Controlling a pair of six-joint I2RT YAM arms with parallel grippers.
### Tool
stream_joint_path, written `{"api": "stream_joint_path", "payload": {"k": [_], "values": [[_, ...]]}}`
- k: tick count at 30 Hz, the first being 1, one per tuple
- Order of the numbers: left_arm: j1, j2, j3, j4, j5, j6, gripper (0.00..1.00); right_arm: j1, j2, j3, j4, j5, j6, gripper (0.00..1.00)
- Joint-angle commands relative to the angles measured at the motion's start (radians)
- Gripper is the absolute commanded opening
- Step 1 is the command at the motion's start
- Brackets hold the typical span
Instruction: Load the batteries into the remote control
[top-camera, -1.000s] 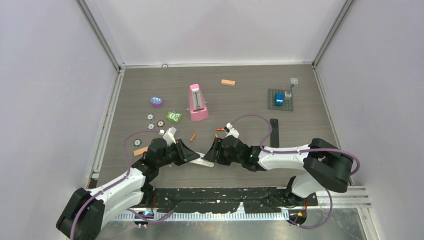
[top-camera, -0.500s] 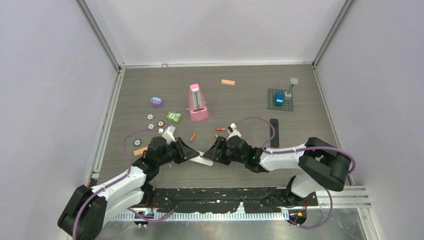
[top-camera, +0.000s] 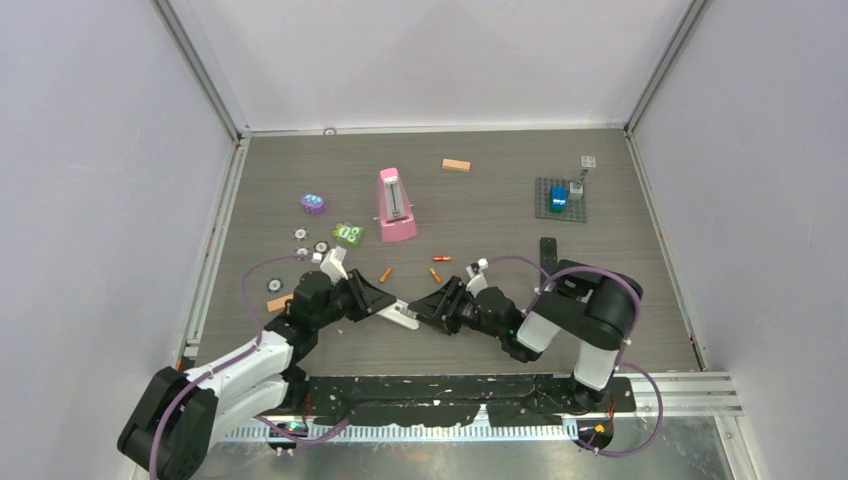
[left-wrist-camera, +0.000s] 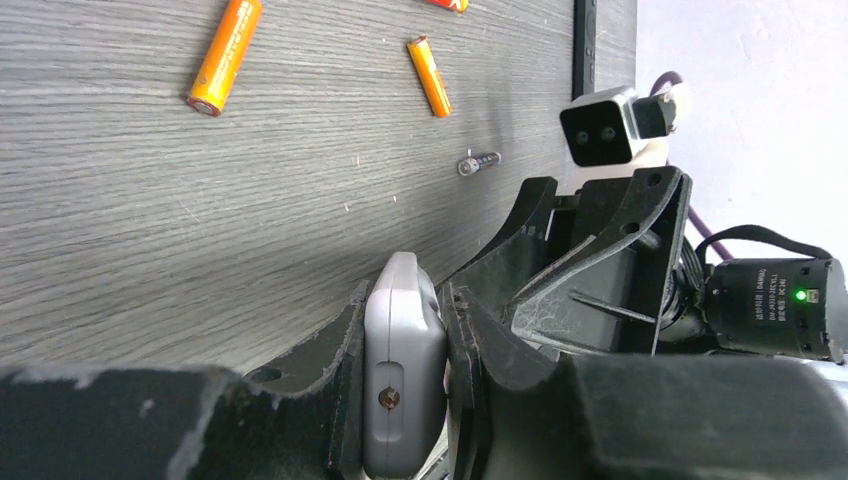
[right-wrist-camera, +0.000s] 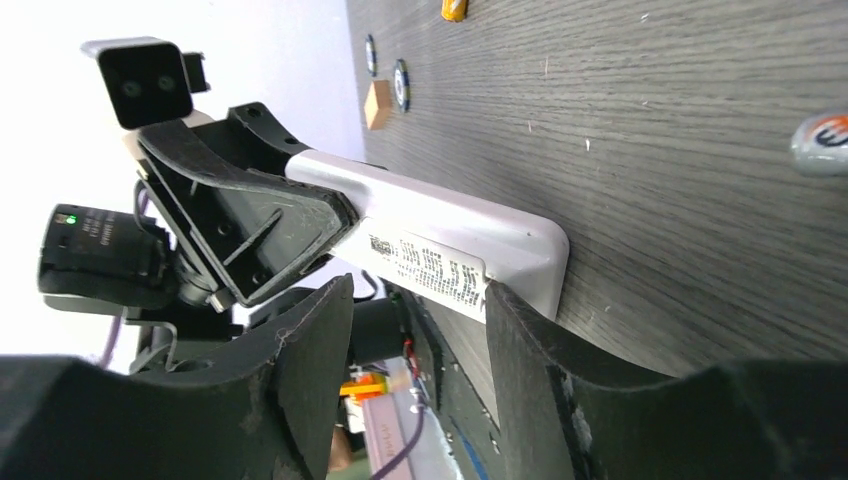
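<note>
Counted from the left edge of the table (top-camera: 250, 180), there are four small round discs (top-camera: 321, 246) and two flat tan blocks (top-camera: 280, 302), one near the left edge and one by the far edge. Further right are one purple round piece (top-camera: 313, 204), one green piece (top-camera: 348, 233), one pink upright wedge (top-camera: 396, 205), one black slim bar (top-camera: 547, 255) and, towards the right edge, one grey studded plate (top-camera: 545, 210) carrying a blue brick (top-camera: 558, 196). Of the batteries (top-camera: 385, 273), four can be counted: two orange, one red and one grey. They lie loose and apart from one another at the middle of the table, just beyond the two grippers. One remote (top-camera: 405, 319) is seen, held between the grippers towards the near edge. Its left end is clamped across its broad faces by the left gripper (left-wrist-camera: 405, 300). The right gripper (right-wrist-camera: 420, 290) is set astride its right end with the jaws part-way apart; whether they press on it cannot be told. The table is of dark grey wood grain, with a black plate along the near edge. It is enclosed by pale lilac walls at the left, far and right sides, with metal rails in the corners. The remote is slim and light grey with rounded corners. A printed label is carried on one face near its right end, and a small round hole is seen in the face turned to the left wrist camera.
</note>
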Motion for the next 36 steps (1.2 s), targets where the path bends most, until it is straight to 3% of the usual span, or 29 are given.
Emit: {"api": "stream_joint_path", "payload": {"k": [1,8,14,21,27,31,33,36], "values": [[-0.029,0.022,-0.037,-0.105,0.033,0.036,0.00,0.028,0.109,0.010,0.320,-0.074,0.111,0.56],[-0.030,-0.036,-0.006,-0.232,-0.076,0.089,0.00,0.022,0.089,0.008,0.421,-0.062,0.110,0.55],[-0.032,-0.103,0.053,-0.402,-0.190,0.162,0.00,-0.004,0.006,-0.010,0.393,-0.068,0.085,0.55],[-0.035,-0.139,0.109,-0.491,-0.255,0.218,0.00,-0.036,-0.068,-0.019,0.302,-0.084,0.054,0.55],[-0.036,-0.212,0.196,-0.647,-0.401,0.267,0.00,-0.085,-0.224,-0.036,-0.036,-0.047,-0.049,0.58],[-0.036,-0.262,0.238,-0.727,-0.463,0.301,0.00,-0.105,-0.408,0.053,-0.451,0.024,-0.220,0.60],[-0.036,-0.271,0.254,-0.736,-0.458,0.322,0.00,-0.104,-0.492,0.148,-0.799,0.083,-0.332,0.61],[-0.036,-0.276,0.280,-0.750,-0.430,0.342,0.00,-0.105,-0.521,0.247,-1.004,0.148,-0.468,0.63]]}}
